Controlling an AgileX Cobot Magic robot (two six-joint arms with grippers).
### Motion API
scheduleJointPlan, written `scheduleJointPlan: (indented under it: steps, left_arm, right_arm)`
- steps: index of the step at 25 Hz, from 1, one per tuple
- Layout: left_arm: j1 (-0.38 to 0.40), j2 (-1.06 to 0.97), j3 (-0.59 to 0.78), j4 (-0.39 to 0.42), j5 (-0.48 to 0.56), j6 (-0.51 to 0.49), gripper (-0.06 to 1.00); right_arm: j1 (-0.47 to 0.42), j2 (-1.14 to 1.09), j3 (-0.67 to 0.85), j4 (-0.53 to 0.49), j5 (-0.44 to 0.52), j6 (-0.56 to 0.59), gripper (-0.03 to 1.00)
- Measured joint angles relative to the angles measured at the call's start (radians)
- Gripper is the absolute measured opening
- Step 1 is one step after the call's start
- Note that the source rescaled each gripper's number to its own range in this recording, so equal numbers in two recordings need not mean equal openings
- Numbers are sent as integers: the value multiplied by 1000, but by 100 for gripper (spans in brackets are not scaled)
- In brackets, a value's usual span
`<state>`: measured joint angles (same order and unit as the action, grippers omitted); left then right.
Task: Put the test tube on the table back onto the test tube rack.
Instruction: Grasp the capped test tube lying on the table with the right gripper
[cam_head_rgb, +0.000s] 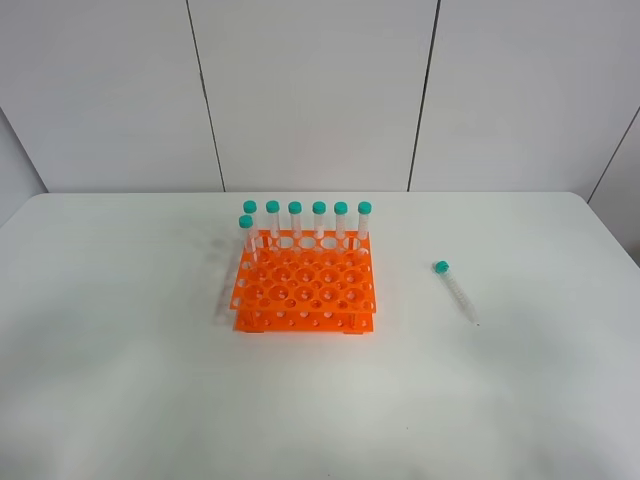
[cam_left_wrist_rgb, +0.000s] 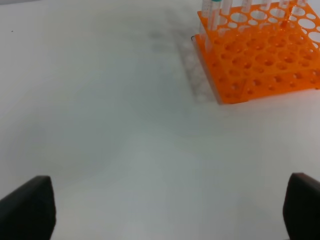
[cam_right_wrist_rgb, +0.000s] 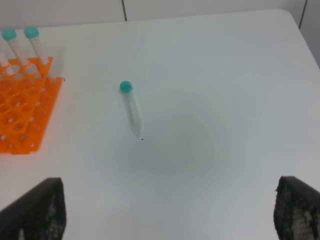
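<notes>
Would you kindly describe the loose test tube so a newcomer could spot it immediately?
Find the orange test tube rack mid-table. To its right, a teal-capped test tube lies flat on the white table. Its seven lookalikes stand upright in the rack.

Only fingertips show. The left gripper (cam_left_wrist_rgb: 165, 209) has two matte black fingers (cam_left_wrist_rgb: 27, 209), blocky with rounded edges and plain surfaces. The right gripper (cam_right_wrist_rgb: 166, 210) has black fingers (cam_right_wrist_rgb: 35, 210) too, with a fine gridded texture.
</notes>
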<state>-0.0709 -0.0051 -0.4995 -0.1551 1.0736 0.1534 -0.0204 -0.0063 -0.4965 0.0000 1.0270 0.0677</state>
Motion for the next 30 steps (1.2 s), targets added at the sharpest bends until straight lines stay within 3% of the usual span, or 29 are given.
scheduleJointPlan:
  steps: [24,30]
  left_arm:
    - [0,0,0,0,0,0,100]
    - [0,0,0,0,0,0,100]
  right_arm:
    - [0,0,0,7,0,0,100]
    - [0,34,-48,61,4,-68,100]
